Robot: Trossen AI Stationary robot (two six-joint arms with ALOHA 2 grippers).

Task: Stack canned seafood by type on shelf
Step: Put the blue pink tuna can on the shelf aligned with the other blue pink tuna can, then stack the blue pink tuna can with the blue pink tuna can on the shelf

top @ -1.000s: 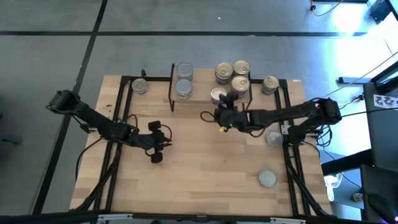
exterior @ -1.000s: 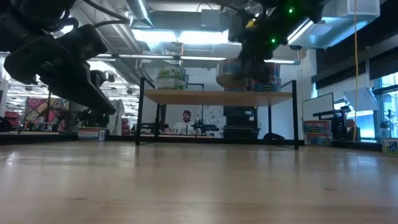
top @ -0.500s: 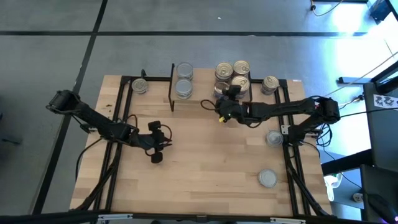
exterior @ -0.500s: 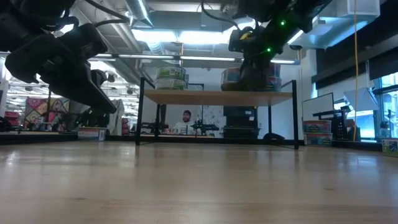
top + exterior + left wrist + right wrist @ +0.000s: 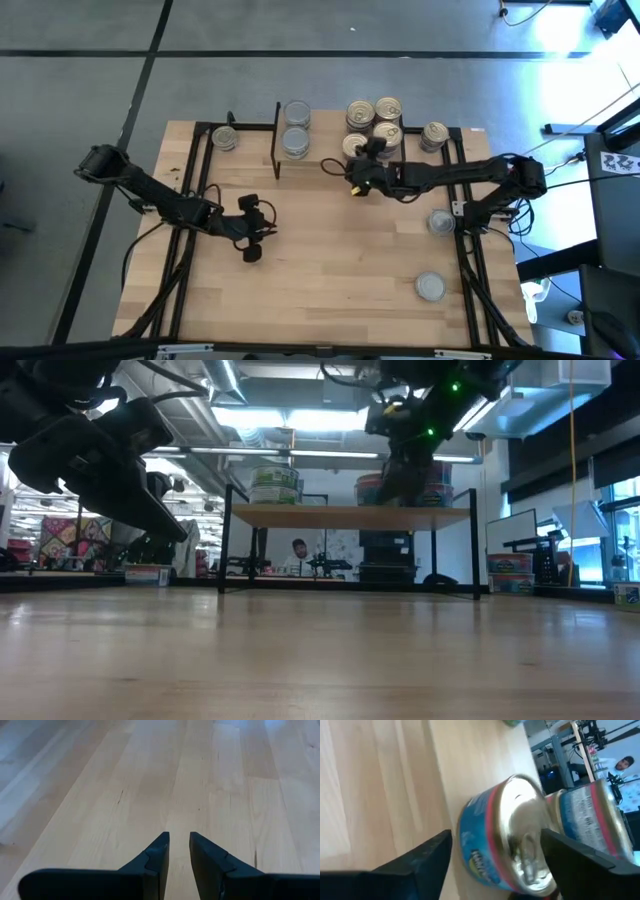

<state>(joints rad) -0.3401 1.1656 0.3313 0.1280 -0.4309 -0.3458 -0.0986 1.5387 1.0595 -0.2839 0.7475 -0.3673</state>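
The shelf (image 5: 320, 150) stands at the table's far edge. On it is a stack of silver-lidded cans (image 5: 296, 126) at its left and several gold-lidded cans (image 5: 386, 120) at its right. My right gripper (image 5: 356, 156) is open over the shelf's near edge. Its fingers stand on either side of a blue-labelled, gold-lidded can (image 5: 505, 840), which rests on the shelf top (image 5: 395, 780) beside another can (image 5: 590, 820). My left gripper (image 5: 179, 847) hovers over bare table at the left (image 5: 250, 252), open by a narrow slit and empty. My right gripper reaches level-to-slanting from the table's right side around the can's side wall (image 5: 470, 845). Wood shows between one finger (image 5: 427, 852) and the can. Whether the other finger (image 5: 570, 852) touches the lid's rim I cannot tell.
A silver-lidded can (image 5: 225, 138) sits on the table left of the shelf and a gold-lidded one sits right of it. Two silver-lidded cans (image 5: 441, 221) (image 5: 430, 287) lie near the right edge. The table's middle and near part is bare wood.
My right gripper has gone toward the table's far edge and slightly left, over the shelf, rolling its wrist. The gold-lidded can between its fingers has gone a little farther onto the shelf.
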